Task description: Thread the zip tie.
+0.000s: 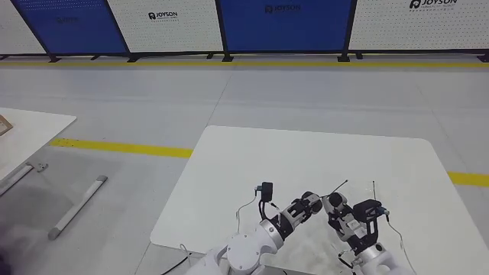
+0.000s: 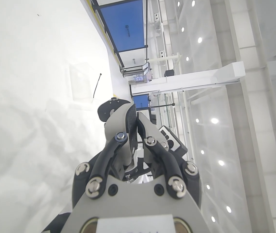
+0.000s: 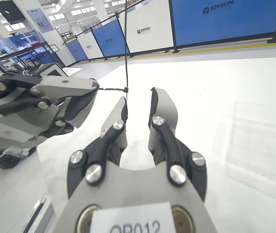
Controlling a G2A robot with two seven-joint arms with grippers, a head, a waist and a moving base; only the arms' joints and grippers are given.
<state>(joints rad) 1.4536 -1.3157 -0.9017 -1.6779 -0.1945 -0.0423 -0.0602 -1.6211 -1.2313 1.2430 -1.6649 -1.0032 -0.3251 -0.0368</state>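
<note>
Pinching a short end of the black zip tie at the left of the right wrist view, the left tool is clamped tight. The tie's head sits just past its tips, and the strap rises to the top edge. At centre, the right tool gapes moderately, one fingertip just under the head. At right, a clear sheet lies on the tabletop, and the left wrist view shows a second zip tie beside it.

Zip tie in L gripper, just before R gripper; both over table.
</note>
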